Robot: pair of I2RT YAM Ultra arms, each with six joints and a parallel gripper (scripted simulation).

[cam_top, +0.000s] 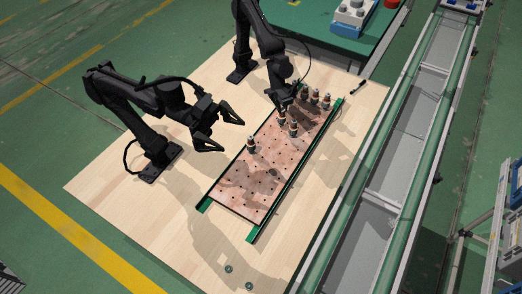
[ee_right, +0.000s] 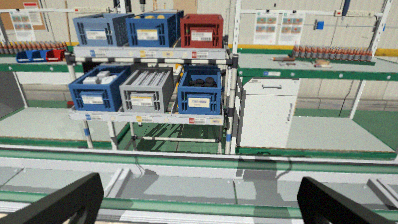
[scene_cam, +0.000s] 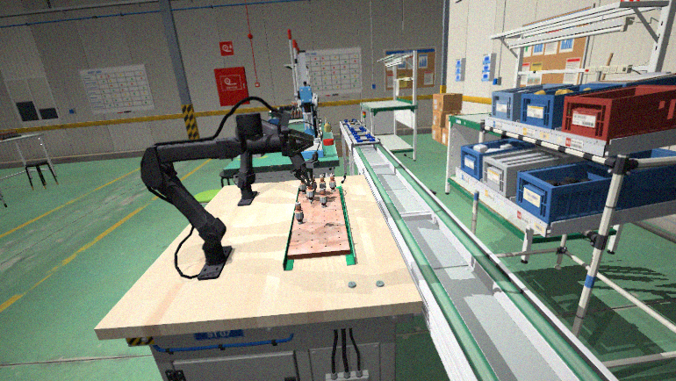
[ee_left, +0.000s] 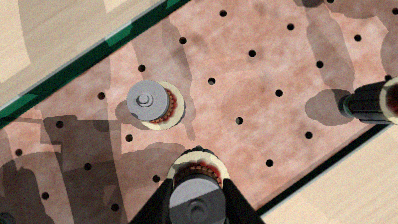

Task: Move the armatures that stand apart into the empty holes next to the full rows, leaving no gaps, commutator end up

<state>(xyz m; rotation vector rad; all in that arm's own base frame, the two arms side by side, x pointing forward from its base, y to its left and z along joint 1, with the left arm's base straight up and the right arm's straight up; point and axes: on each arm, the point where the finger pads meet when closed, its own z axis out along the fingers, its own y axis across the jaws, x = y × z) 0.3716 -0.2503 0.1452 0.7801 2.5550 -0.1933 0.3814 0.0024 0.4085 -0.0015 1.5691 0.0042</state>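
Observation:
The copper-coloured board (cam_top: 237,204) (ee_left: 260,75) has rows of small holes. My left gripper (cam_top: 280,109) (ee_left: 197,188) is shut on an armature (cam_top: 281,118) (scene_cam: 310,192), upright, commutator up, over the board; whether its lower shaft is in a hole is hidden. Close beside it one armature (cam_top: 293,129) (ee_left: 147,102) stands upright. Another armature (cam_top: 250,144) (scene_cam: 298,212) (ee_left: 370,108) stands apart near the robot-side rail. At the far end are several upright armatures (cam_top: 314,97), partly hidden by the left arm. My right gripper (cam_top: 233,136) (ee_right: 200,185) is open and empty, high beside the board.
Green rails (cam_top: 203,204) (cam_top: 252,235) flank the board. A black marker (cam_top: 357,87) lies beyond its far end. Two small rings (cam_top: 228,268) (cam_top: 249,285) lie near the table's front edge. A conveyor (cam_top: 396,153) runs alongside the table.

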